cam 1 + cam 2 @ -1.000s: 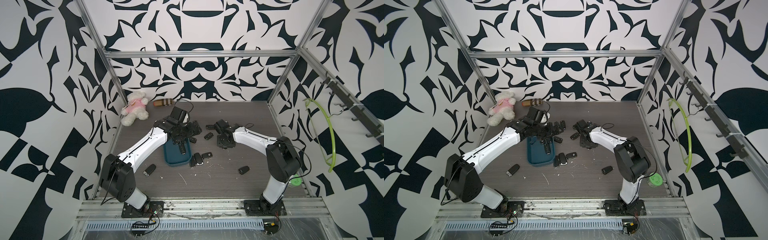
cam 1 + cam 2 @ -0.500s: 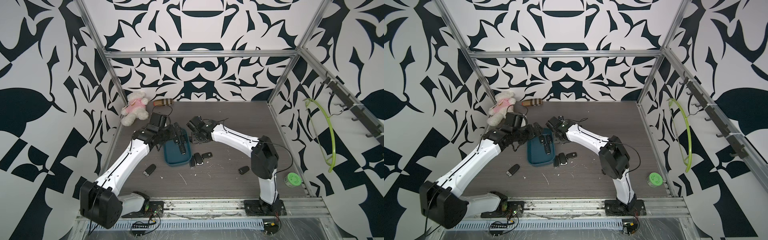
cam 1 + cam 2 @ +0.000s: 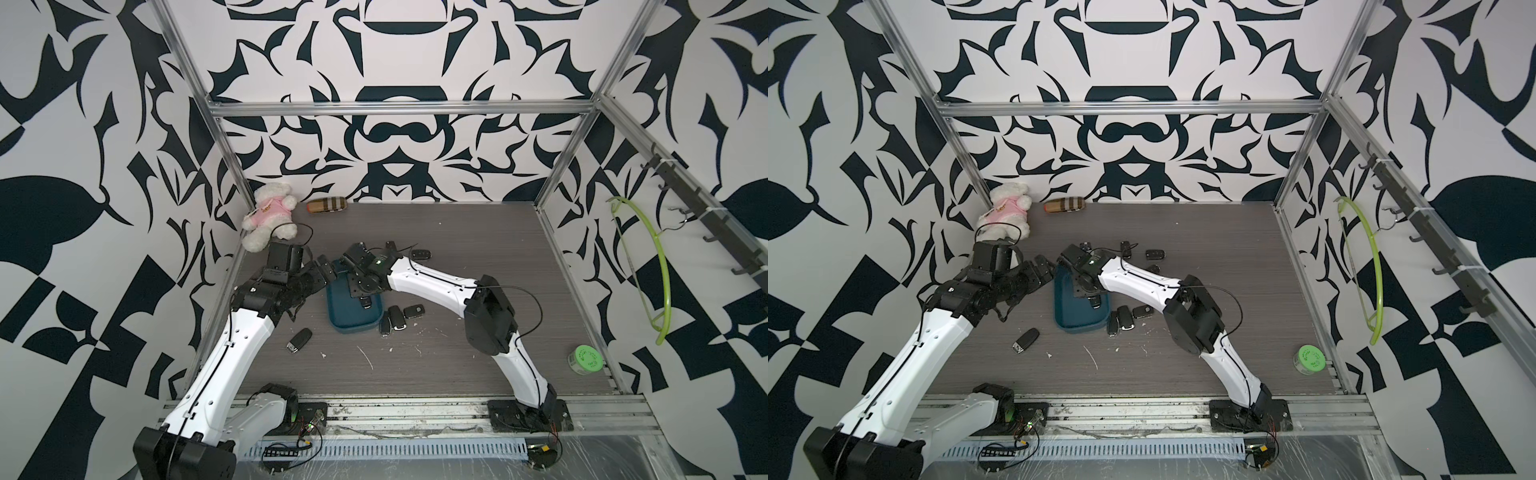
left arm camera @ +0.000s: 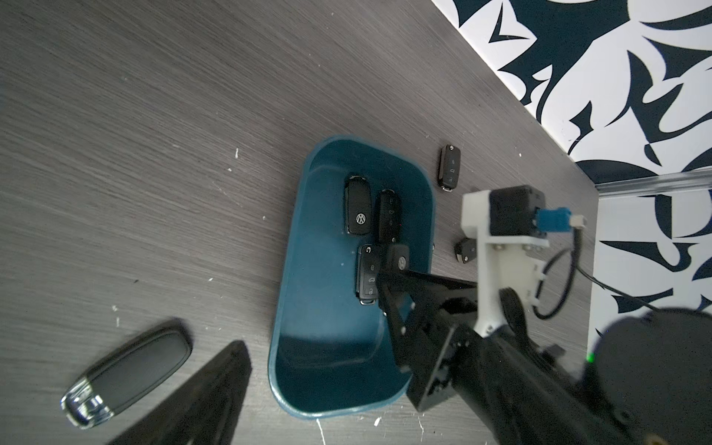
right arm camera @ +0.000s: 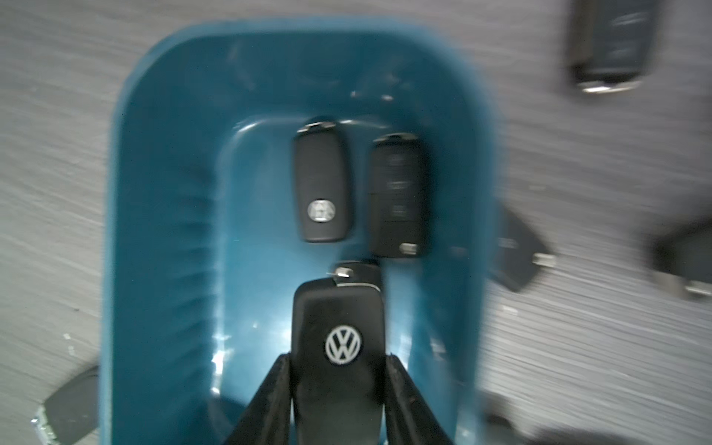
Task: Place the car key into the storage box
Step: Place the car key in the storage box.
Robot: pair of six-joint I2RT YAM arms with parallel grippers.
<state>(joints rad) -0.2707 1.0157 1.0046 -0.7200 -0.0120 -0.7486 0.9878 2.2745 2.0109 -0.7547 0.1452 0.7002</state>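
Our right claw (image 5: 338, 370) is shut tight on the key (image 5: 339, 319), pinching its two sides. The key hangs over the box (image 5: 154, 200), inside its walls, right above another key (image 4: 368, 275) lying there. We think the drop comes next. To do it well, we should slide a bit toward the bare blue floor and go low. Then we open the claw slowly, so the key does not land on the others or hop over the low wall. Our left claw (image 3: 323, 270) stands wide open, holding nothing, just beside the box.

Now we count. One key is in the claw. Three keys (image 4: 358, 204) lie in the box. Three more keys (image 3: 397, 318) sit close by one corner of the box. One key (image 3: 299, 340) lies alone on the tabletop (image 3: 457, 332), on the left arm's side of the box. A few more lie behind the box, but the right arm hides some, so we cannot count those. There is one box, one teddy (image 3: 268, 216), one pouch (image 3: 327, 205), one green tin (image 3: 585, 360) and one green hanger (image 3: 660, 266).
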